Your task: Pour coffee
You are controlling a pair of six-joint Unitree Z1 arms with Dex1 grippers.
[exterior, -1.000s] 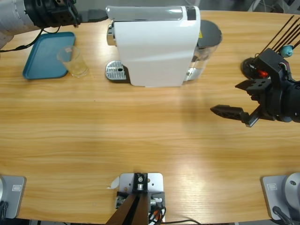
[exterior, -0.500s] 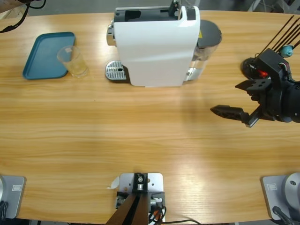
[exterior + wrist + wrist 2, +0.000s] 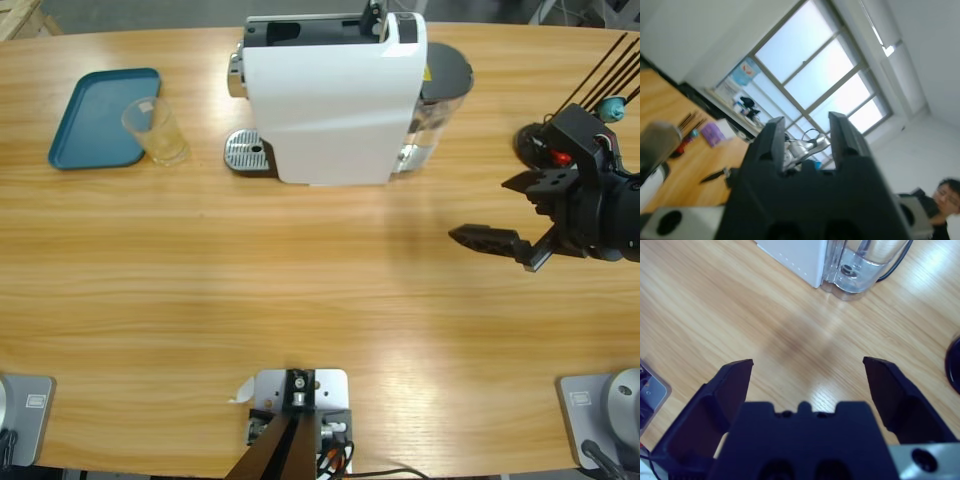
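Note:
No coffee shows in any view. The white coffee machine (image 3: 335,100) stands at the table's far middle with its top lid raised and its metal drip tray (image 3: 248,152) bare. A clear glass (image 3: 155,130) stands left of it, by a teal tray (image 3: 100,115). My right gripper (image 3: 478,209) hovers open over bare table to the right of the machine, pointing at its water tank (image 3: 865,260); nothing is between the fingers of the right gripper (image 3: 807,365). My left gripper (image 3: 805,132) is tilted up at the room's windows, open and holding nothing. The left arm is out of the high view.
A black holder with dark sticks (image 3: 600,80) stands at the far right, behind my right arm. In the left wrist view a person (image 3: 945,197) sits in the background.
The left arm has pulled away from the machine's top and left the high view. The machine's lid, shut earlier, now stands raised. The right arm has not moved.

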